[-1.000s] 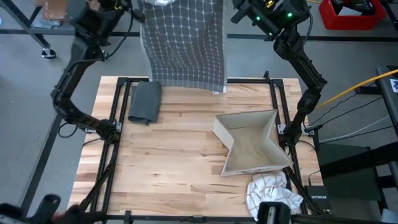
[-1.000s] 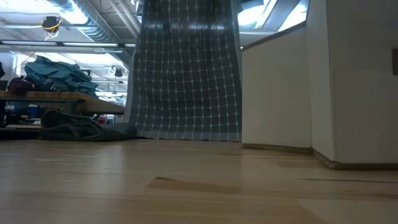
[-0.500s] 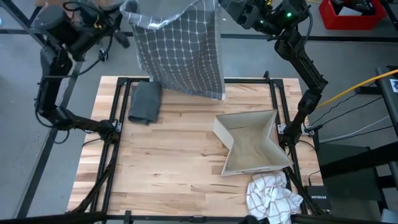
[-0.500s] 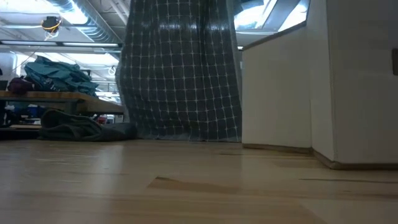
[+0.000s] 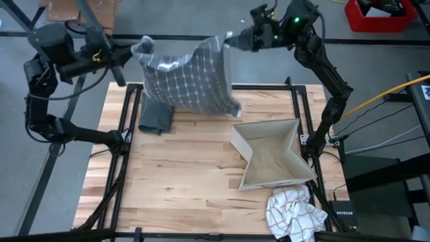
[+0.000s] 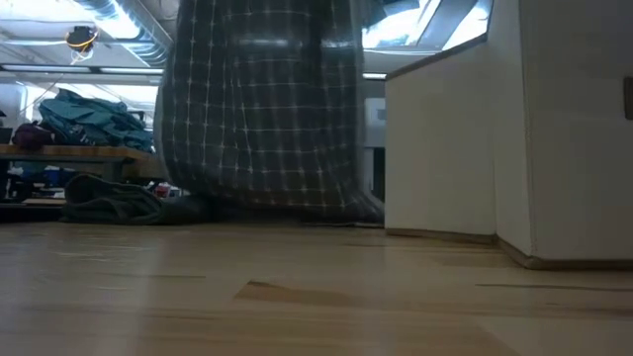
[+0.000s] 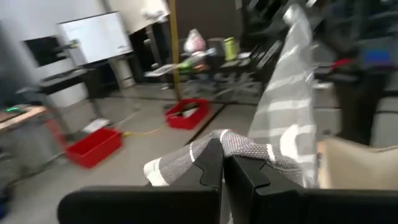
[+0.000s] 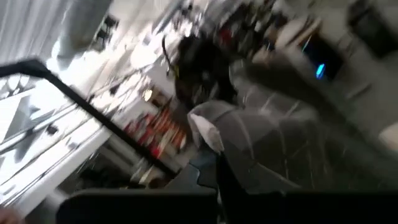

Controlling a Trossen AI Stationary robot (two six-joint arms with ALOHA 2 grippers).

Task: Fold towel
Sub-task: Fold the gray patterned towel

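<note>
High view: one checked towel [image 5: 191, 77], one folded cloth, one crumpled cloth, one box [image 5: 272, 154].

A dark grey towel with a white grid pattern [image 6: 259, 109] hangs over the light wooden tabletop [image 6: 297, 297], beside a pale box wall [image 6: 495, 129].

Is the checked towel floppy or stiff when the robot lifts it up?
Probably floppy: the towel sags between the left gripper and right gripper. Likely light, since two corner pinches hold it. Its hem drapes onto the table, so it bends easily.
</note>
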